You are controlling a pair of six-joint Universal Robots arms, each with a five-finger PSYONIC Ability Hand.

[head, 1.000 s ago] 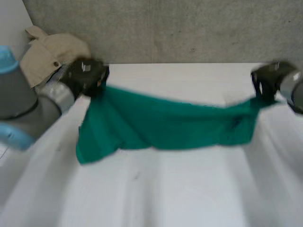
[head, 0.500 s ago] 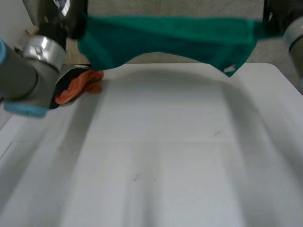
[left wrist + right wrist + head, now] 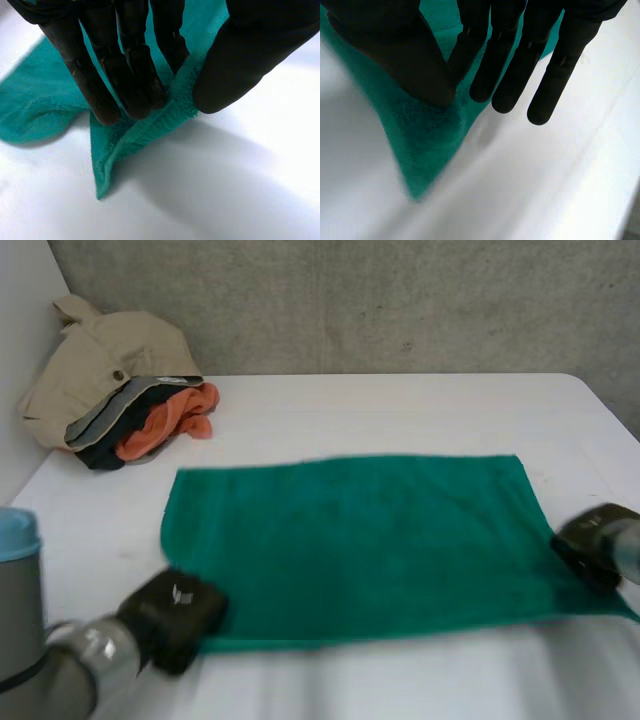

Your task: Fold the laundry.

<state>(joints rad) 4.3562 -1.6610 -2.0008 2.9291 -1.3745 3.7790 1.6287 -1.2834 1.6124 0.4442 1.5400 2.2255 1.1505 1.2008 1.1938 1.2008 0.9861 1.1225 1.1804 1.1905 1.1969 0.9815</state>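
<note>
While the towel (image 3: 350, 540) lies spread flat in the middle of the worktop (image 3: 400, 410), the left hand (image 3: 175, 615) pinches its 7 o'clock corner between fingers (image 3: 125, 75) and thumb (image 3: 240, 60), and the right hand (image 3: 592, 545) pinches the 5 o'clock corner the same way. If one hand lifts faster, or a pinch slips, the fold can land crooked. A far sweep toward 10 o'clock may touch the clothes pile (image 3: 120, 400).

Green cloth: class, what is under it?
White table shows all round the flat green cloth; whatever lies beneath is covered. Left hand and right hand pinch its near corners.
</note>
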